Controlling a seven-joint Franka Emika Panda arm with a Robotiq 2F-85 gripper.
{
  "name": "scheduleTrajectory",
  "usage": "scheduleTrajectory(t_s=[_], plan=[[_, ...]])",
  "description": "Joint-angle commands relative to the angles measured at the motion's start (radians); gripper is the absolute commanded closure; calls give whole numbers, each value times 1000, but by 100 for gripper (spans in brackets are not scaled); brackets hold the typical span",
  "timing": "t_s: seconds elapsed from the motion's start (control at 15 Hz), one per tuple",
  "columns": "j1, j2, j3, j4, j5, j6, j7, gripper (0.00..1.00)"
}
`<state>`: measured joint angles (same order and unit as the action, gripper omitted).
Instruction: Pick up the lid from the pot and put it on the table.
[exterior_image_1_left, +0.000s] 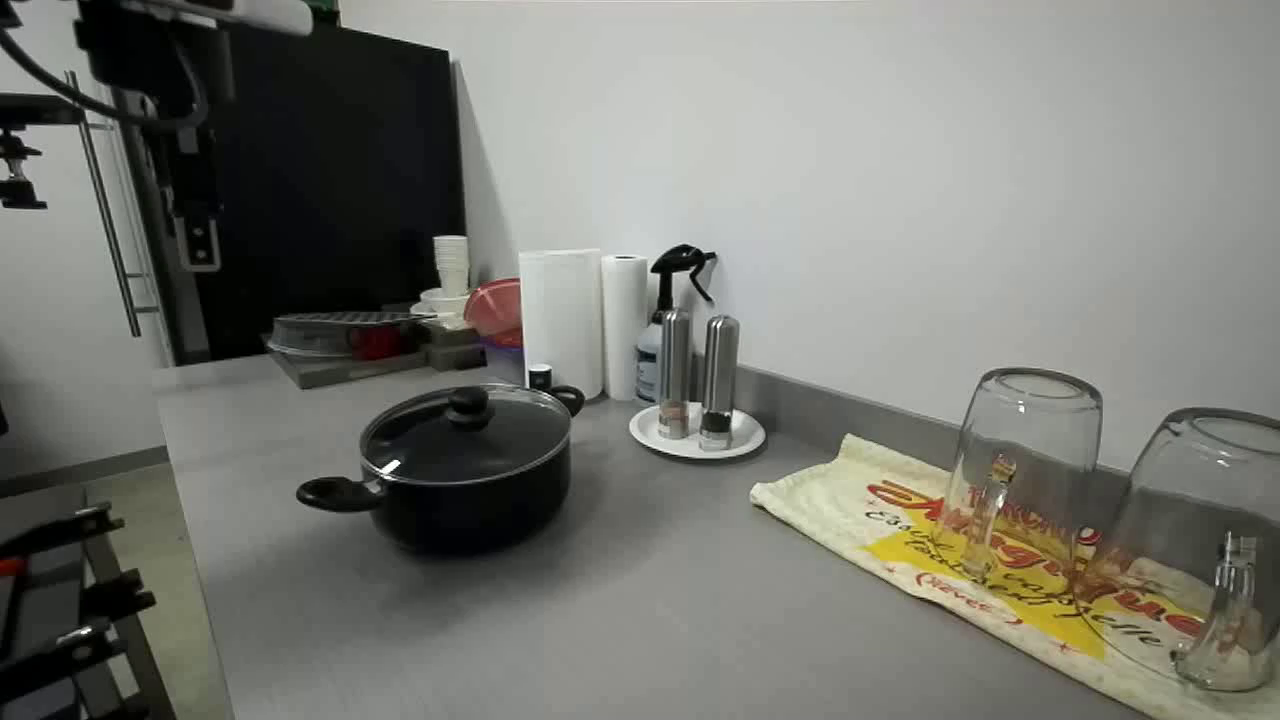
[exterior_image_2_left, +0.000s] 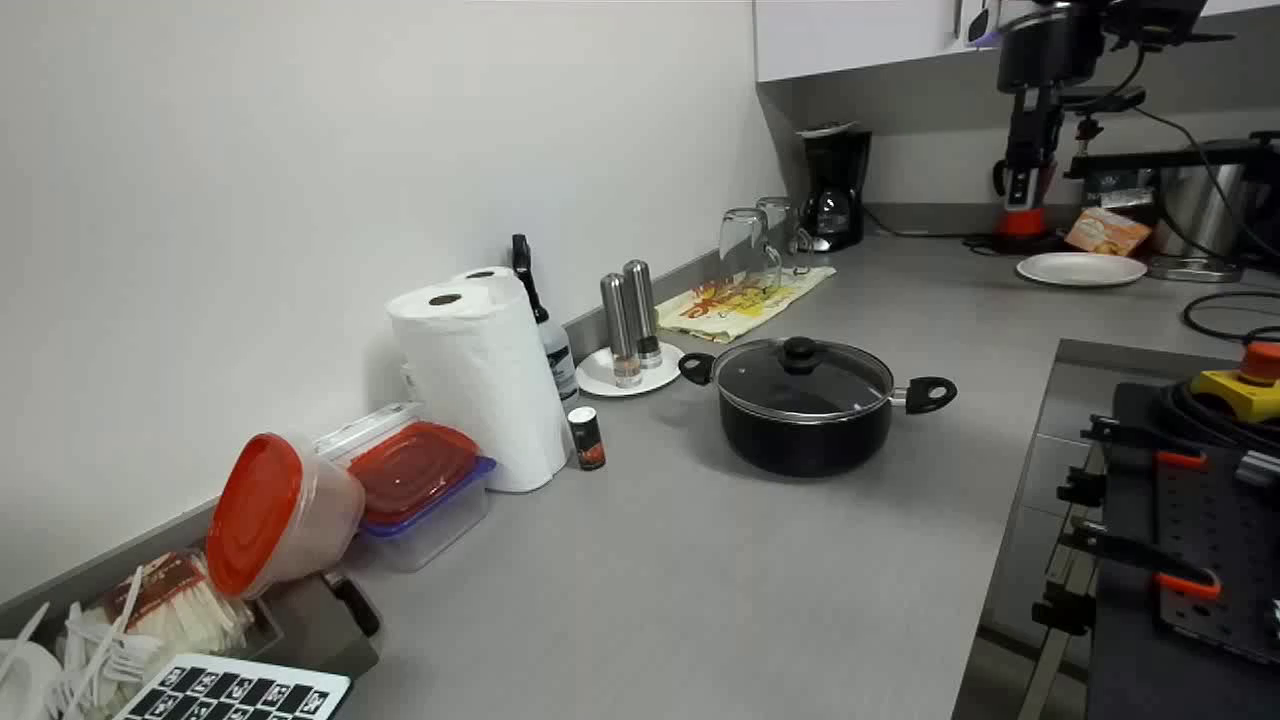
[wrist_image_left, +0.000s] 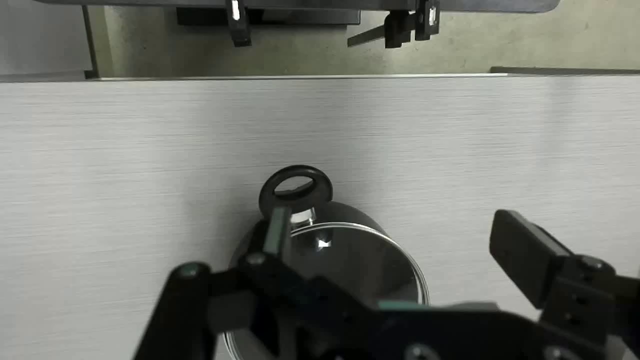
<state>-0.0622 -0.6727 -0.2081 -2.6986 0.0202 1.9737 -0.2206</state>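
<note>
The claw (wrist_image_left: 392, 240) is chiefly black, built of angular links (wrist_image_left: 300, 297) studded with round screw heads (wrist_image_left: 256, 258). At its ends the fingers (wrist_image_left: 572, 290) are blocky, with flat rectangular pads (wrist_image_left: 520, 252), one tinged grey-green; a dull teal strip (wrist_image_left: 400, 305) shows along one claw link. In an exterior view a pale-edged plate (exterior_image_1_left: 198, 243) with small dots marks the claw's tip. Above the claw sit a dark rounded housing (exterior_image_2_left: 1045, 50), a looping black cable (exterior_image_1_left: 150, 122) and, higher, a smooth white arm section (exterior_image_1_left: 270, 14), round-ended and slightly blurred.
</note>
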Motion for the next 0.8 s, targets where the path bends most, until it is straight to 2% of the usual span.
scheduleTrajectory(t_s=[0.0, 0.2, 0.4, 0.73], plan=[[-11, 2, 10, 1, 7, -2, -6, 0], [-11, 2, 10, 1, 7, -2, -6, 0], [22, 47, 34, 26, 30, 46, 7, 0], [92, 195, 116, 75, 65, 220, 49, 0]])
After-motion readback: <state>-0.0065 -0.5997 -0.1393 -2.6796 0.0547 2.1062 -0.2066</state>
